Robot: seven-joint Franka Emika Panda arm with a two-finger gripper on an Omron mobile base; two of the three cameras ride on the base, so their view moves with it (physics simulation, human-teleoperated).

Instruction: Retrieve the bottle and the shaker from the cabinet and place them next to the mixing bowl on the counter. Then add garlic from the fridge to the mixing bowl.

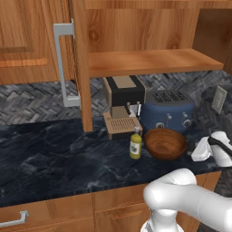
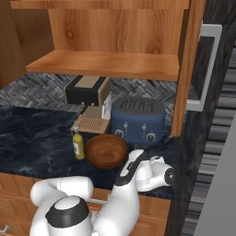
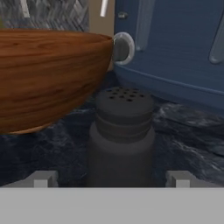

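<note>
Shaker [image 3: 121, 135], dark with a perforated top, stands upright on the black marbled worktop [image 1: 54, 154], between the hand's two fingertips [image 3: 43, 179], which are spread wide and stand clear of it on either side. Hand [image 3: 111, 181] is open and holds nothing. Wooden bowl [image 3: 48, 74] sits just beside the shaker, with the blue toaster [image 3: 175, 52] behind both. In the left base view, a yellow bottle [image 1: 135, 144] stands upright just left of the bowl [image 1: 165, 143], in front of the coffee machine [image 1: 122, 106]; the toaster [image 1: 167, 110] is behind the bowl. Above, an open cabinet [image 1: 149, 61] shows a bare wooden shelf.
</note>
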